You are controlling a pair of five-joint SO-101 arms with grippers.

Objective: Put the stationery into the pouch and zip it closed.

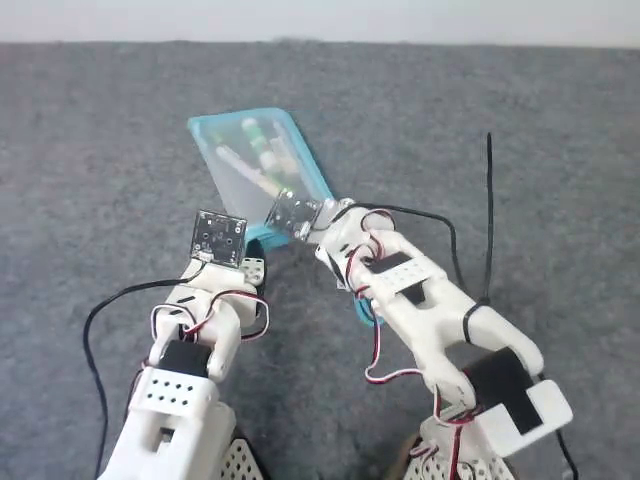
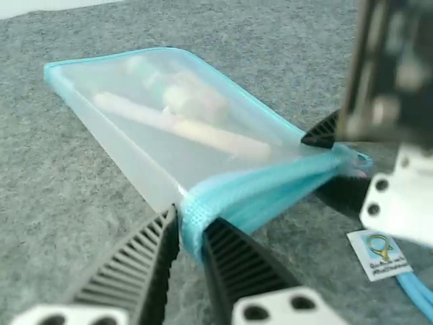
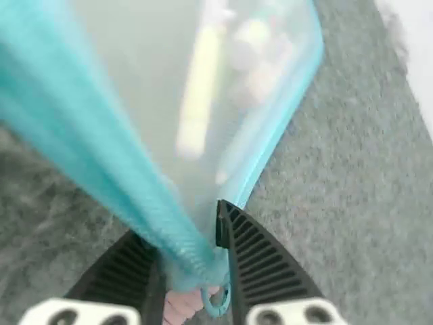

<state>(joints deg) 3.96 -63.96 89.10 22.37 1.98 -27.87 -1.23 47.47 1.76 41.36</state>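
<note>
A translucent pouch [image 1: 255, 160] with a teal zipper edge is held tilted above the grey mat. Inside it lie the stationery [image 2: 183, 125]: a long white pen, a yellowish pen and some greenish pieces. My left gripper [image 2: 189, 223] is shut on one end of the teal zipper edge [image 2: 257, 193]. The right gripper [image 3: 179, 223] is shut on the opposite end of that edge, at the zipper pull [image 3: 213, 301]. In the high view the left gripper [image 1: 256, 242] and right gripper [image 1: 316, 207] sit close together at the pouch's near edge.
A grey felt mat [image 1: 500, 120] covers the table. A teal strap [image 1: 362, 305] with a small paper label [image 2: 377, 254] lies under the right arm. A black cable [image 1: 489, 200] runs along the right side, and another loops at the left [image 1: 95, 320].
</note>
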